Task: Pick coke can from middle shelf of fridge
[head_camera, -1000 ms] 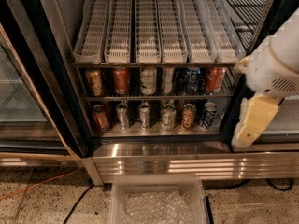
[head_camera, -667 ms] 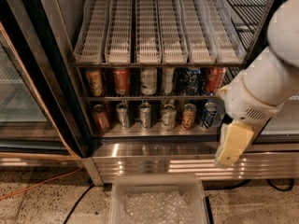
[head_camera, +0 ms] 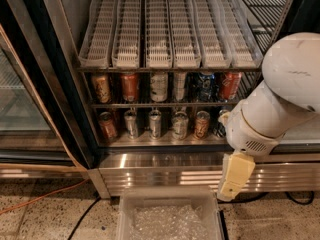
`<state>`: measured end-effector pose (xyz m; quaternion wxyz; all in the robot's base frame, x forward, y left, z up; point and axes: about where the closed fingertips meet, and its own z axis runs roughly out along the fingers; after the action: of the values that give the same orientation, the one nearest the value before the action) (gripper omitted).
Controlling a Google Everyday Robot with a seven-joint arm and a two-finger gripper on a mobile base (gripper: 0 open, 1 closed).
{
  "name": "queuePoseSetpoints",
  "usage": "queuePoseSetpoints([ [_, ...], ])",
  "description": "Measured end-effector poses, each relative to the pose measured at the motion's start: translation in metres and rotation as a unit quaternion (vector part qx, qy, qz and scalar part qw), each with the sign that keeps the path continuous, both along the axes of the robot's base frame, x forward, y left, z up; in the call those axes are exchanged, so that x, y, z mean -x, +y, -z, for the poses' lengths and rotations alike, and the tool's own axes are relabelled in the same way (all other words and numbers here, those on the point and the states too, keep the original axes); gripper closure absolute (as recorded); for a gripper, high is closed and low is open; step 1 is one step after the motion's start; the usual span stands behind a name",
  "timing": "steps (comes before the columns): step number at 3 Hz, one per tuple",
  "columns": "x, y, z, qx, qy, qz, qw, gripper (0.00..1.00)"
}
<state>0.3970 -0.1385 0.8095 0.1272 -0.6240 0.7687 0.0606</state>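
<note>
Speckled floor, clear plastic bin (head_camera: 170, 215) near the fridge (head_camera: 160, 173) | coke can (head_camera: 130, 86) upright on middle shelf (head_camera: 150, 104), second from left, just right of orange-tan can (head_camera: 101, 88) | gripper (head_camera: 234, 176) low right, before steel base, well apart from coke can | jaws apart or together: cannot tell

12 cans (head_camera: 159, 86); 6 white lanes (head_camera: 158, 29); 1 clear bin (head_camera: 170, 204); 1 gripper (head_camera: 229, 189), low right.

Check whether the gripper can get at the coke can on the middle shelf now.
Probably yes: the coke can stands at the front of the middle shelf, nothing before it, with clear gaps to the neighbouring cans on both sides. The gripper hangs low to its right, before the fridge base.
</note>
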Motion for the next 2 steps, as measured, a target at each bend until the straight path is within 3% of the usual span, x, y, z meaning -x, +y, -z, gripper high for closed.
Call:
queuePoseSetpoints([
  [1,0.004,0.016,0.021,-0.042,0.004,0.009,0.9991,0.0],
  [2,-0.003,0.044,0.039,-0.103,-0.005,0.007,0.9946,0.0],
])
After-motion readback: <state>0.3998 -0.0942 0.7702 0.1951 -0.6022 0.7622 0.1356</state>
